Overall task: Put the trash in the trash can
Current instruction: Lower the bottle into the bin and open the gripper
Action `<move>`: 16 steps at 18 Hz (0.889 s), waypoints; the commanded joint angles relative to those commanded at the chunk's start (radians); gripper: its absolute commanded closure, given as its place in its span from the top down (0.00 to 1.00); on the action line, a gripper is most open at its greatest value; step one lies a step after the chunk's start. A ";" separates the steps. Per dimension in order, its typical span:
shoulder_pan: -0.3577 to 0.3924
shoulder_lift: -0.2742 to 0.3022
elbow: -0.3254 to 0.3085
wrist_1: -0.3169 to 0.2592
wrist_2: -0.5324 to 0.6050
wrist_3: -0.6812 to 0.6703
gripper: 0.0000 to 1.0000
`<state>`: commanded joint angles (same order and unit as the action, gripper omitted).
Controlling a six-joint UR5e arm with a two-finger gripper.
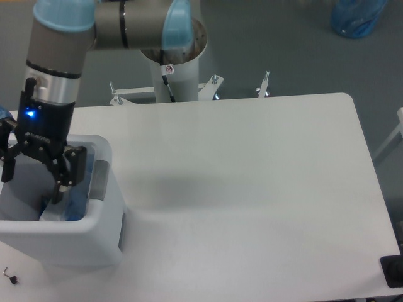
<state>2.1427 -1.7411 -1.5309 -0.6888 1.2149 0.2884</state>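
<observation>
The trash can [88, 242] is a white boxy bin standing at the table's left edge, with a grey panel [101, 180] on its right rim. Inside it, a clear blue-tinted bottle [73, 196], the trash, leans against the right inner wall, partly hidden by a finger. My gripper [35, 177] hangs over the bin's opening and is open. Its fingers [64, 179] are spread wide with nothing between them. The left finger sits near the frame's left edge.
The arm's white pedestal [177, 69] stands behind the table's back edge. A blue bag [357, 16] lies on the floor at the far right. A small black object [10, 275] lies below the bin, and a dark block [393, 271] sits at the table's front right corner.
</observation>
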 joint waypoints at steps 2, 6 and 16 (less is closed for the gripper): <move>0.042 0.003 0.011 0.000 0.002 -0.009 1.00; 0.132 0.017 0.026 -0.002 0.002 0.018 1.00; 0.264 0.026 0.060 -0.014 0.011 0.230 1.00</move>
